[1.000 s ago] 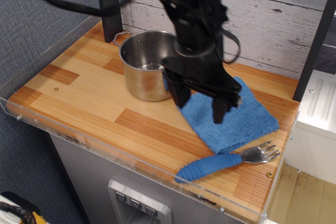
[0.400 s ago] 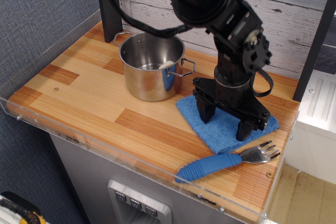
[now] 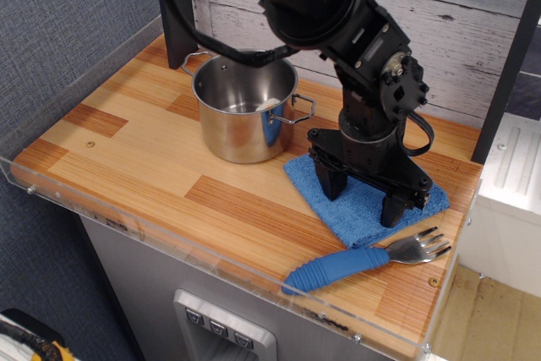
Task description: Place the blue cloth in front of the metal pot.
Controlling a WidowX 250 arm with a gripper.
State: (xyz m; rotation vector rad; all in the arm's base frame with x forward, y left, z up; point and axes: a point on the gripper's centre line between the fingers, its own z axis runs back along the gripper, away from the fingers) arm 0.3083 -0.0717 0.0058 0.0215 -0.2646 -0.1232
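**Gripper set down over cloth, right of pot**

Striped wooden tabletop (image 3: 127, 154), edged by a clear acrylic rim; whitewashed plank wall behind, grey fabric panel at left. The metal pot (image 3: 243, 116) is seen upright toward the far middle of the surface, lidless, with one wire loop handle turned right and another at its far left. The blue cloth (image 3: 359, 209) is laid flat just right of the pot and slightly nearer, its far-left corner close to the pot's base; contact cannot be told. The black gripper (image 3: 365, 194) is lowered onto the cloth, fingers spread wide, one fingertip (image 3: 330, 185) planted at the cloth's left part and the other near its right edge. No fabric is pinched. A blue-handled spork (image 3: 363, 259) is noted near the front edge, just nearer than the cloth, tines pointing right.
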